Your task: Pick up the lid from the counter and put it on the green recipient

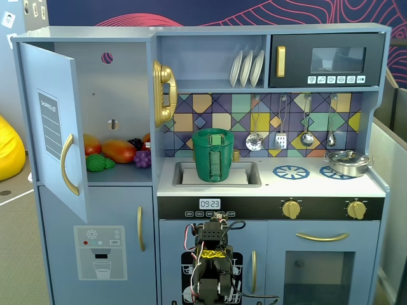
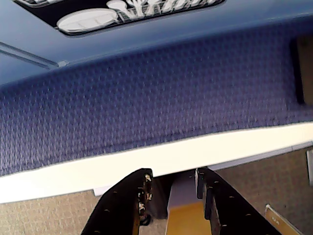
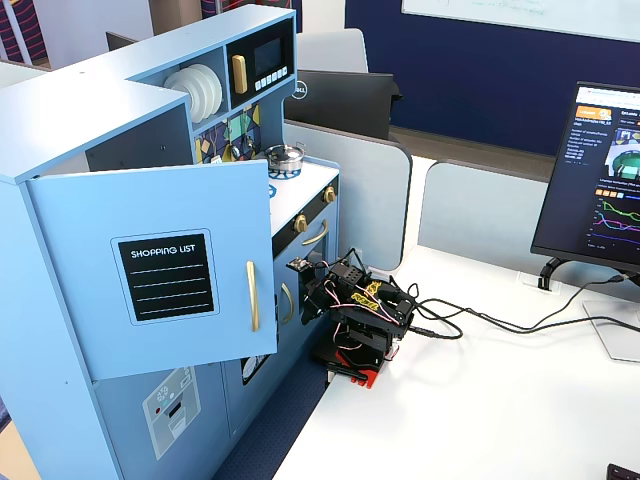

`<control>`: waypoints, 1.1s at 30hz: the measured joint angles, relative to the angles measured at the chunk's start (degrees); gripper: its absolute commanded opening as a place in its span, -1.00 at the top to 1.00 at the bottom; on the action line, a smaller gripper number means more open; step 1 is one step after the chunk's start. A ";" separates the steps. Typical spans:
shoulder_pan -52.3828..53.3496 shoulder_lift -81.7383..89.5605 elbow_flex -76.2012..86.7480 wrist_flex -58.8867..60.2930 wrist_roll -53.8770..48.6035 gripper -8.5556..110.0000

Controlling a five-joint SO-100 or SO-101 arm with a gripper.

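Observation:
The tall dark-green pot (image 1: pixel 213 159) stands in the sink of the toy kitchen, its lighter strap handle facing the camera. The flat green lid (image 1: pixel 214 134) with its strap handle lies on top of the pot. My arm (image 1: pixel 213 254) is folded low in front of the kitchen's lower doors, far below the pot; it also shows in a fixed view from the side (image 3: pixel 360 310). In the wrist view my gripper (image 2: pixel 173 174) is open with nothing between the fingers and looks at the blue mat and white table edge. The open door hides the pot and lid in the side view.
A shiny silver pan (image 1: pixel 346 163) sits on the right burner of the white counter (image 1: pixel 305 185). The fridge door (image 1: pixel 54 127) stands open at the left, with toy fruit (image 1: pixel 117 151) inside. Utensils (image 1: pixel 280 130) hang on the back wall. A monitor (image 3: pixel 600 180) and cables (image 3: pixel 480 320) are on the table.

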State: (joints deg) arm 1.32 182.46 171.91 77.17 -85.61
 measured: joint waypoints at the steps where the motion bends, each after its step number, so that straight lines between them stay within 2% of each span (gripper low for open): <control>1: -0.35 0.00 0.00 0.00 0.18 0.84; 33: -0.09 0.00 0.00 0.00 -0.70 0.83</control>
